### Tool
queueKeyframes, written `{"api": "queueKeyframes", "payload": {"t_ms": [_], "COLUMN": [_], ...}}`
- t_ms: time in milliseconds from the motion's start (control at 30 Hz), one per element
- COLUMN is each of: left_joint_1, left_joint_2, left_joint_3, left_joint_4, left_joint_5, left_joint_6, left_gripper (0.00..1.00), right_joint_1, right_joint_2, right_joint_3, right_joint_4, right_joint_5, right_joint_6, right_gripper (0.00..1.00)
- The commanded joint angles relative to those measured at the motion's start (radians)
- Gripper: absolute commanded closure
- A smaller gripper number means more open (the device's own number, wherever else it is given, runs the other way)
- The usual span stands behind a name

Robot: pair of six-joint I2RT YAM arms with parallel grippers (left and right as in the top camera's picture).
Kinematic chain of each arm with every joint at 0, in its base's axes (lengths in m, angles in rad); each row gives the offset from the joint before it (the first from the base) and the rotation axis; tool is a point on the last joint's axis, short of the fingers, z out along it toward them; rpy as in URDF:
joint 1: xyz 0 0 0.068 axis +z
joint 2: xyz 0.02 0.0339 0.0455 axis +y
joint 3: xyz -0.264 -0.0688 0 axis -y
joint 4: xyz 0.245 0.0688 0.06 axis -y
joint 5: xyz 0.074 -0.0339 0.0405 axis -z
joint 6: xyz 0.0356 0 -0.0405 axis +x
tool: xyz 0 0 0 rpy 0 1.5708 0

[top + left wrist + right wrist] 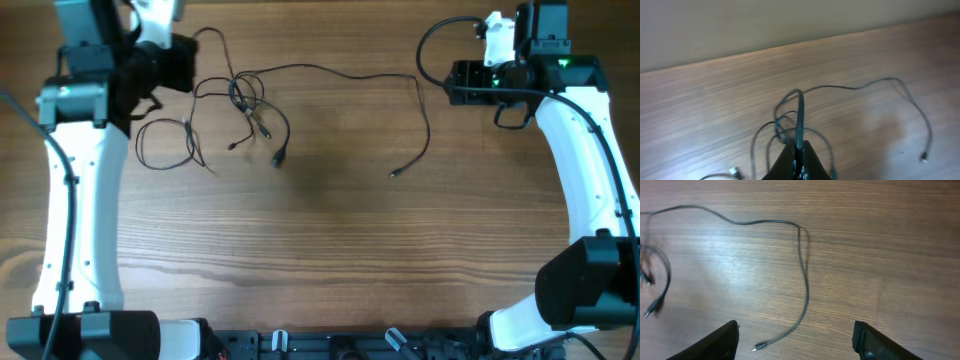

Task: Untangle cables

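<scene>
The cables (245, 100) lie on the far left part of the worktop (330, 250), knotted into a small cluster of crossing loops. One open loop (162, 145) trails out nearer and further left. A long strand (340, 72) leaves the cluster to the right along the far side, bends back towards the near side and ends in a small plug (395, 174) lying free on the wood.

The left tool (797, 152) is pressed together. Its wrist view shows a thin strand rising straight out of its tips into the knot, so it looks clamped on one of the cables just beside the cluster. The right tool (796, 330) stands wide apart with nothing between its fingers. The bend of the long strand lies on the worktop just ahead of it, untouched.

The main risk, as I judge it, is tightening rather than loosening. If the left tool pulls away while the long strand is pinned or dragged the other way, the crossings could cinch into a hard knot. The wires are much thinner than the fingers, so the right tool may close on bare wood and miss, or catch two strands at once. A lift by the left tool alone would probably carry the whole cluster up with it. The light plug ends could also snag inside a loop as it moves.
</scene>
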Motion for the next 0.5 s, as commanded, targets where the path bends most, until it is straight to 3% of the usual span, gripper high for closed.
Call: {"api": "queueKeyframes", "payload": {"t_ms": [0,167,467], "left_joint_1": [-0.085,-0.235,-0.431], "left_joint_2": [-0.018,-0.018,-0.018], "left_joint_3": [0.004,0.004,0.004], "left_joint_4": [0.011,0.019,0.106], "left_joint_5": [0.092,0.11,0.109], "left_joint_6": [-0.01,-0.01,-0.01], "left_gripper": [0.96,0.96,0.96], "right_joint_1": [-0.001,-0.001,-0.01], "right_joint_2": [0.011,0.011,0.011], "right_joint_3": [-0.008,-0.008,-0.008], "right_joint_4": [0.003,0.0,0.0], "right_joint_5": [-0.026,0.143,0.254], "right_joint_6": [-0.039,0.04,0.1], "right_gripper": [0.25,0.25,0.25]}}
